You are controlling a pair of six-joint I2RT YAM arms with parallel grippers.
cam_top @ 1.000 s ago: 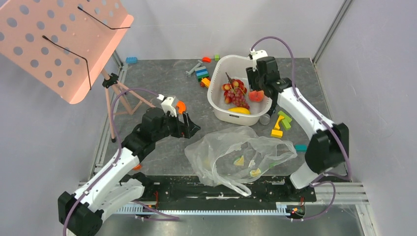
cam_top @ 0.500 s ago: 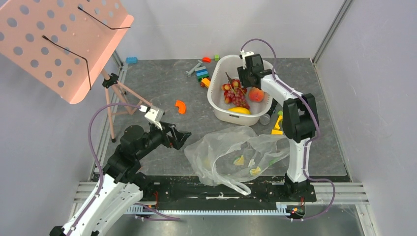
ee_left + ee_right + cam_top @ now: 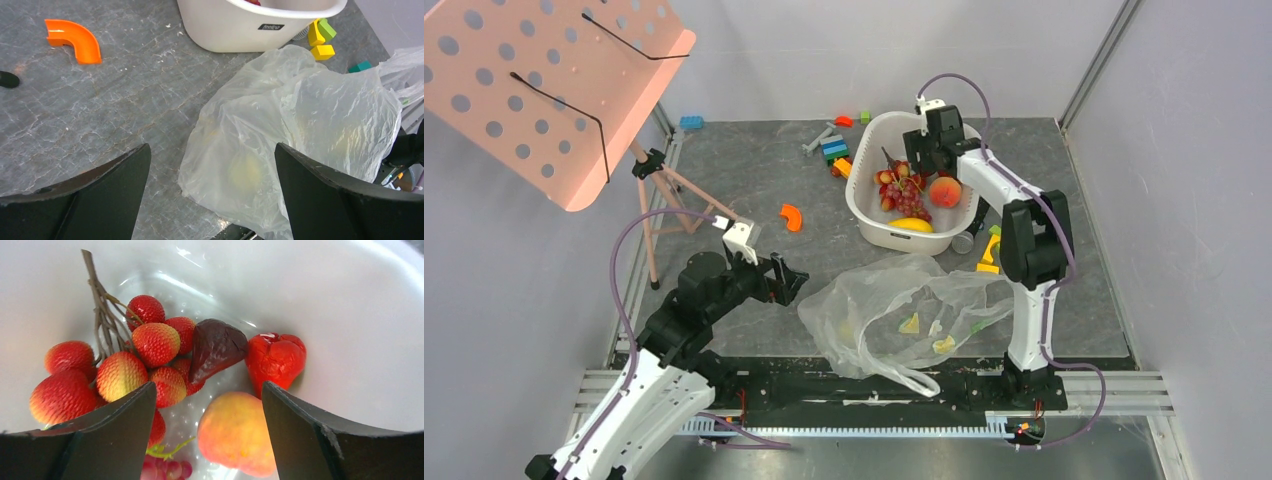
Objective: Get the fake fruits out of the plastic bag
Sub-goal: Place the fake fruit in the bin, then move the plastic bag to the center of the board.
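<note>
Progress check. Most of the fake fruits are out of the plastic bag and lie in the white basin at the back of the counter, just right of centre.

The right wrist view shows these in the basin:
- a bunch of bumpy red-yellow fruits on a dark stem
- a dark plum
- a red apple
- an orange-pink peach

The top view adds a yellow piece against the basin's near wall.

The bag lies crumpled and nearly flat on the counter, just in front of the basin. Its far edge reaches the basin's near wall; I cannot tell whether they touch. At least two pale wedges show through the film near the bag's middle. A green fleck beside them is too small to identify.

Judgement: the task is mostly done, and the wedges are what is left.

The right end effector is released, with its fingers apart and nothing between them. It is poised over the basin, above the peach and plum.

The left end effector is also released and empty. It hovers well above the counter at the bag's left edge, pointed at it. A yellowish shape shows through the film between its fingers in the wrist view.

Judgement: the left arm looks better placed to take out the wedges. The film lies over them, so a pinch could catch plastic along with a wedge.

An orange curved piece and the toy blocks lie on the counter and are not part of the job.
</note>
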